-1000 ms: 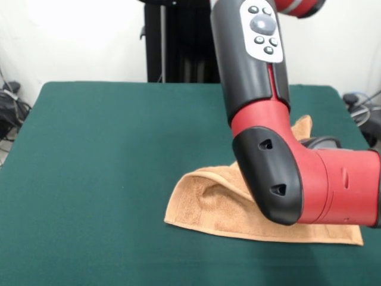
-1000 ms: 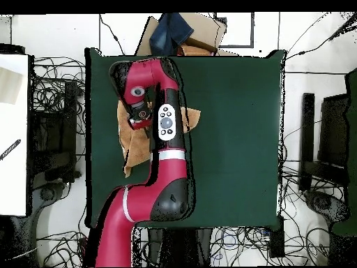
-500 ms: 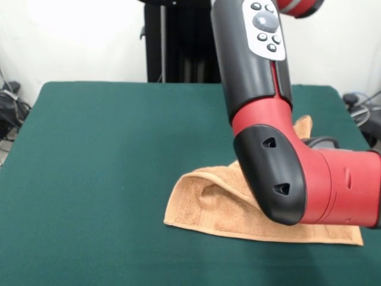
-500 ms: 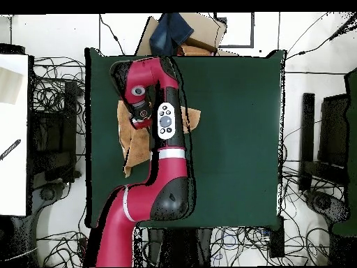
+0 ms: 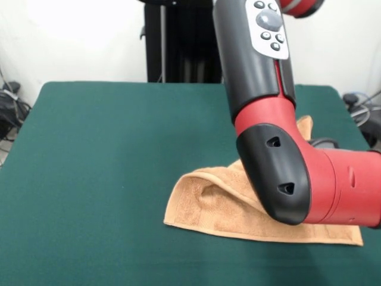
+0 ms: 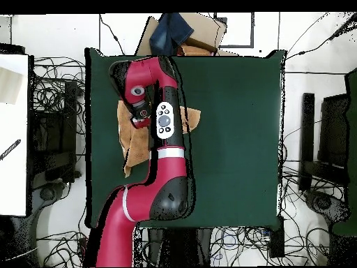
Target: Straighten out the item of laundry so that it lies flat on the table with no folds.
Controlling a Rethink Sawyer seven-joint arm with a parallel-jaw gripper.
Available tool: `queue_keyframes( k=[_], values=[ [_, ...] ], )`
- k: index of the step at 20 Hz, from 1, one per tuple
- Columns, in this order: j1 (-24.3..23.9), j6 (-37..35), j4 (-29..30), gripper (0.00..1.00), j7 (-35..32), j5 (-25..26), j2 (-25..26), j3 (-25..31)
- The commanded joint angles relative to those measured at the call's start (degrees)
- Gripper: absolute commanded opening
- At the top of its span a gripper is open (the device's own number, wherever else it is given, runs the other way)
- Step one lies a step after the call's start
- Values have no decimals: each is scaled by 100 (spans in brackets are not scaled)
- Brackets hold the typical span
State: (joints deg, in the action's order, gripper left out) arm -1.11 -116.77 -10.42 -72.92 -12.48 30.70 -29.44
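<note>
The item of laundry (image 5: pixel 214 205), a light-brown terry towel, lies bunched on the green table (image 5: pixel 107 149) at the right, with a raised fold along its left part and a corner sticking up behind the arm. In the overhead view the towel (image 6: pixel 134 143) lies near the table's (image 6: pixel 237 125) left edge, partly under the arm. My gripper (image 6: pixel 143 114) hangs over the towel's upper part. The red and black forearm hides it in the front view, and neither view shows whether it is open or shut.
The arm's thick elbow (image 5: pixel 280 179) covers the towel's middle in the front view. A cardboard box with blue cloth (image 6: pixel 183 31) sits past the table's top edge in the overhead view. Cables ring the table and a white surface (image 6: pixel 14 132) stands at the left.
The forearm has shifted slightly to the right in the front view. The towel keeps the same shape and place.
</note>
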Motion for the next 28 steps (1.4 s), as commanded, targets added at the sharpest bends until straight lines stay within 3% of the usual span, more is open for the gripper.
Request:
queue_keyframes(
  k=[1, 10, 17, 21, 22, 24, 26, 28],
  values=[
    [-95, 1496, 884, 0, 832, 146, -52, -154],
    [133, 2975, 927, 0, -108, 1070, -326, 508],
    [175, 3715, 1351, 0, -19, 1524, -625, 771],
    [257, 4293, 1990, 0, -444, 1585, -950, 1184],
    [300, 4571, 2443, 0, -941, 1553, -1157, 1361],
    [655, 5455, 4095, 0, -1672, 1755, -1945, 1286],
    [745, 4842, 4490, 0, -1546, 1457, -2113, 1292],
    [601, 2627, 3587, 0, -1513, 985, -1569, 1085]
  ],
)
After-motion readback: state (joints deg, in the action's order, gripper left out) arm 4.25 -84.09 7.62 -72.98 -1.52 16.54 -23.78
